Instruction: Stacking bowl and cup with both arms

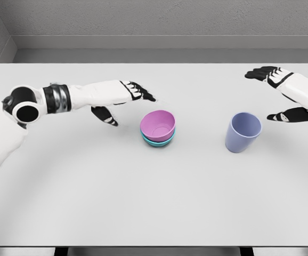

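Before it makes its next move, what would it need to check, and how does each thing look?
1. Pink bowl nested in teal bowl: ok.
2. Cup upright, mouth open: ok.
3. Right hand open beside the cup: ok, not touching.
4. Left hand open, clear of the bowls: ok.
5. Table between cup and bowls free: ok.
6. Cup fits inside the pink bowl: cannot tell.
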Robot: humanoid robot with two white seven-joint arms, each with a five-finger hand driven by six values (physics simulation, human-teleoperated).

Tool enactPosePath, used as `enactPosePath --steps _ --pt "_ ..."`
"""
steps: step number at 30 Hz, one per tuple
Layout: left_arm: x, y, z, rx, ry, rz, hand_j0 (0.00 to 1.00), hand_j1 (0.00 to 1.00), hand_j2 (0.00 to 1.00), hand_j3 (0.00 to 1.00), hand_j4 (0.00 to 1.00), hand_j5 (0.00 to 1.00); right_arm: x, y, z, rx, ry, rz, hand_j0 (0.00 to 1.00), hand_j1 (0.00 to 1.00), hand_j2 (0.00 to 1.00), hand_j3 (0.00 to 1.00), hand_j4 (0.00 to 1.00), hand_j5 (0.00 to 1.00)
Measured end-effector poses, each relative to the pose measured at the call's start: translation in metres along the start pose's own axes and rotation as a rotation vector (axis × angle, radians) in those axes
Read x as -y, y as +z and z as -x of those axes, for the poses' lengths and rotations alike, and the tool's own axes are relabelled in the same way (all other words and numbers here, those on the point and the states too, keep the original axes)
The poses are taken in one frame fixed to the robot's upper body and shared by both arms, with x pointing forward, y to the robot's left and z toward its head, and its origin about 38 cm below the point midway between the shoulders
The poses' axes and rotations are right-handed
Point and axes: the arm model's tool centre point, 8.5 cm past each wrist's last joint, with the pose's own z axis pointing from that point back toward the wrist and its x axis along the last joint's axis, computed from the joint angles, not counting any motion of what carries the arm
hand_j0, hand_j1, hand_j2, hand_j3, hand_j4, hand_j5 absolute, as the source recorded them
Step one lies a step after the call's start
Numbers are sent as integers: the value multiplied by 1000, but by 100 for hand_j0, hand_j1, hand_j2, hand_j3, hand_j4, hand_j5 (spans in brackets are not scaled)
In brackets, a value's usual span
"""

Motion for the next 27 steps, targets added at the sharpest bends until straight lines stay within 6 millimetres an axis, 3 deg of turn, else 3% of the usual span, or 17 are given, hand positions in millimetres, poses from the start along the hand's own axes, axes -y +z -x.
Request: enactPosePath --steps 5,8,11,16,18,20,27 --pt "9 70 36 -114 88 -8 100 100 100 100 100 100 8 2 -4 9 29 -82 100 100 100 100 100 100" --pt "12 105 54 -180 130 -10 100 100 100 100 100 100 32 9 -2 -15 100 -204 100 100 100 100 100 100" --pt "26 131 64 -230 176 4 100 100 100 100 100 100 53 10 -4 -22 161 -270 100 100 100 100 100 100" --pt "48 169 73 -299 244 13 100 100 100 100 100 100 62 -2 -20 20 206 -306 100 100 100 100 100 100" --pt "44 180 77 -320 249 -8 100 100 100 100 100 100 69 -16 -24 16 213 -308 100 100 100 100 100 100" --pt "41 186 79 -331 251 -20 100 100 100 100 100 100 58 -25 -23 -6 182 -338 100 100 100 100 100 100" --pt "40 191 80 -342 250 -24 100 100 100 100 100 100 37 -32 -24 -17 144 -392 100 100 100 100 100 100"
